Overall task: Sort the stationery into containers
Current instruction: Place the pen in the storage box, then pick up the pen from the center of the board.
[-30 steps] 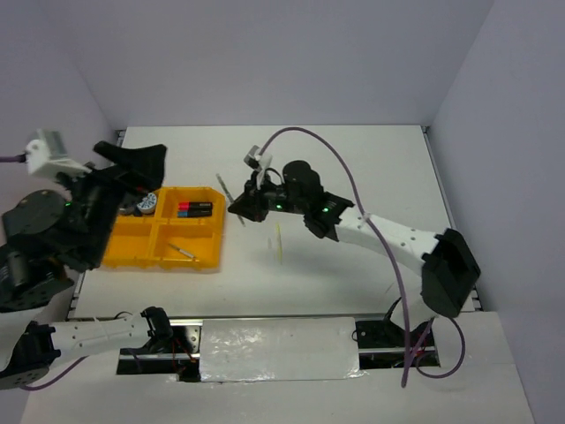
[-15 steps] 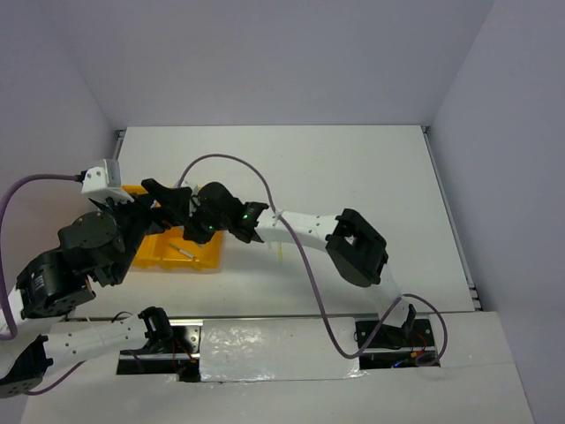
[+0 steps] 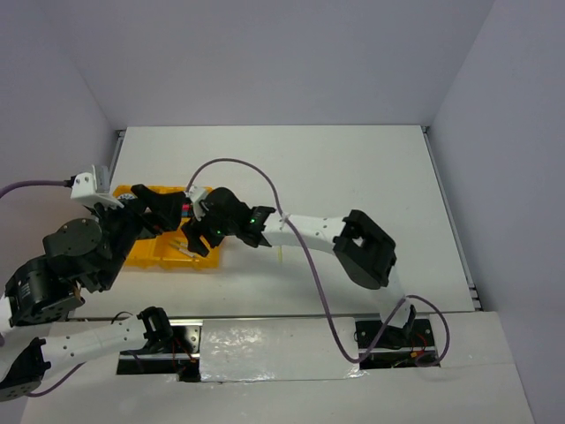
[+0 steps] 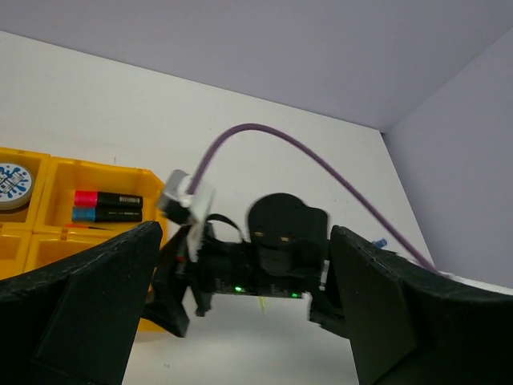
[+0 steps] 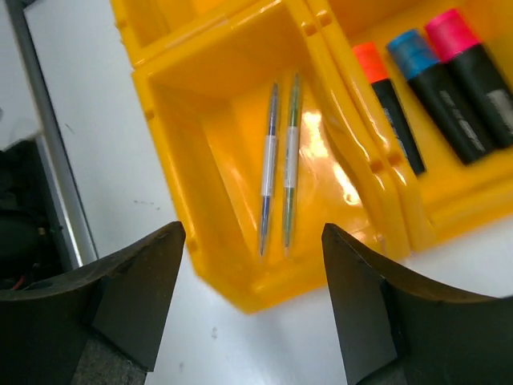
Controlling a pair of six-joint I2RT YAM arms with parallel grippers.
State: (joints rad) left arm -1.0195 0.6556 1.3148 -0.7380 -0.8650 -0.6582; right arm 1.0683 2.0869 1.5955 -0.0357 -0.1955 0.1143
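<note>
The yellow tray (image 3: 154, 254) lies at the table's left. My right gripper (image 5: 252, 298) hangs open over its near-right compartment (image 5: 216, 120), nothing between the fingers. Two thin pens (image 5: 279, 167) lie side by side in that compartment. The compartment beside it holds three black markers with orange (image 5: 390, 104), blue (image 5: 437, 92) and pink (image 5: 473, 76) caps. A blue-and-white tin (image 4: 12, 184) sits in the far-left compartment. My left gripper (image 4: 240, 321) is raised over the tray's left half, wide open and empty, facing the right wrist (image 4: 272, 249). A thin yellow pen (image 4: 260, 305) lies on the table.
The right arm (image 3: 300, 228) reaches across the table's middle to the tray, its purple cable (image 3: 256, 172) looping above. The metal rail of the table's left edge (image 5: 48, 144) runs just beside the tray's corner. A small blue item (image 4: 379, 241) lies at the far right.
My right arm swung left from the table's middle to the tray with a pen, then opened. That pen now lies beside the one in the compartment. The left arm shifted over the tray.
</note>
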